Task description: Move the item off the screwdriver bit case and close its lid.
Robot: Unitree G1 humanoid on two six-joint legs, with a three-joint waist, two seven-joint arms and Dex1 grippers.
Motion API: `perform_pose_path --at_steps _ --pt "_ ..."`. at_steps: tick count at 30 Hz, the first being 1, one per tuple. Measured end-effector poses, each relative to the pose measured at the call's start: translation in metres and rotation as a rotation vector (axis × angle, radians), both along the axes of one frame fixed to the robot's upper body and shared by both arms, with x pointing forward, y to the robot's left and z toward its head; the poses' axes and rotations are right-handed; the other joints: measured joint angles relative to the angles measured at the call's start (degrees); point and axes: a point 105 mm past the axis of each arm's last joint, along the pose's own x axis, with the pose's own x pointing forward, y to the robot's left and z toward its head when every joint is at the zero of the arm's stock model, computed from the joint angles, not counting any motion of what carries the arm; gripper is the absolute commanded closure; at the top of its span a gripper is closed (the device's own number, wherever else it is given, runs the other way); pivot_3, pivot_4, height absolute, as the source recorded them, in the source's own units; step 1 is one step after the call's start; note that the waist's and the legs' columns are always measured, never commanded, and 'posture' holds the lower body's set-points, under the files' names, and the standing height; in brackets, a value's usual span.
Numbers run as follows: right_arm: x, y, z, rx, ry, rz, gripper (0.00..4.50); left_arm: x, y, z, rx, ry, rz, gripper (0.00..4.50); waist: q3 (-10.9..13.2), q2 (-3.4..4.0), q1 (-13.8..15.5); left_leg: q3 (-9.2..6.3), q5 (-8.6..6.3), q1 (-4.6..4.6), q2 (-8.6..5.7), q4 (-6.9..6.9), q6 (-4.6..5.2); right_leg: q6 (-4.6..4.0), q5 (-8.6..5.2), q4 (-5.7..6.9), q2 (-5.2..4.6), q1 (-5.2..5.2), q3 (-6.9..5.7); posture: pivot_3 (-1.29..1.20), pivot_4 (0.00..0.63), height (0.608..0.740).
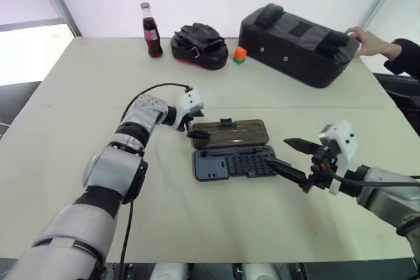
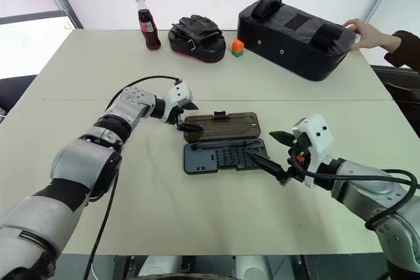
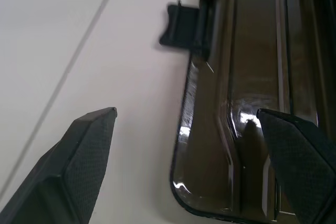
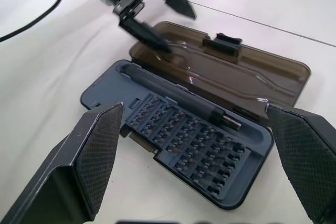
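step: close lid | left gripper open, lid corner between its jaws | right gripper open, case just ahead of its tips, item seems already off | you pinch the rim, swing it over the hinge, steady the case with the right, press the latch home

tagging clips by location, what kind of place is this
Probably a robot test lab, not a home: a plain table holds unrelated props, a cola bottle, a black padded bag and an open screwdriver bit case.
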Motion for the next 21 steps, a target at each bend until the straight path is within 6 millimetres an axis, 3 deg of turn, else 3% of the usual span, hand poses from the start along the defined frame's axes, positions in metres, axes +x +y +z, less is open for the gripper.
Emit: perform_pose_path --at_steps 1,4,11,21 --pt "-0.0002 0.0003 0.0006 0.001 -0.005 -0.003 0.01 0.0004 -0.0005 0.0006 0.015 -0.005 -0.004 0.03 -0.01 0.0 0.01 0.0 0.0 0.02 0.0 0.01 0.0 0.0 0.0 0.01 0.0 0.02 0.0 0.0 0.15 0.74" --pt "-0.0006 0.0003 0.0019 0.009 -0.02 -0.022 0.0 -0.0006 -0.0016 -0.0008 0.033 0.003 -0.013 0.85 -0.04 0.0 -0.02 0.01 0.0 0.13 0.01 0.01 0.0 0.0 0.0 0.04 0.0 0.12 0.01 0.0 0.15 0.74" --pt "0.0003 -0.0035 0.0012 0.007 -0.028 -0.064 0.0 0.0015 -0.0004 -0.0017 0.068 -0.022 -0.007 4.36 -0.13 -0.01 -0.04 0.01 0.0 0.27 0.03 0.05 0.0 0.0 0.0 0.18 0.0 0.21 0.04 0.0 0.15 0.74" --pt "0.0019 -0.0039 0.0045 0.014 -0.045 -0.077 0.0 0.0025 -0.0042 -0.0034 0.085 -0.077 -0.025 4.48 -0.21 -0.05 0.1 -0.01 0.0 0.56 0.03 0.07 0.0 0.0 0.0 0.18 0.0 0.56 0.03 0.0 0.15 0.74"
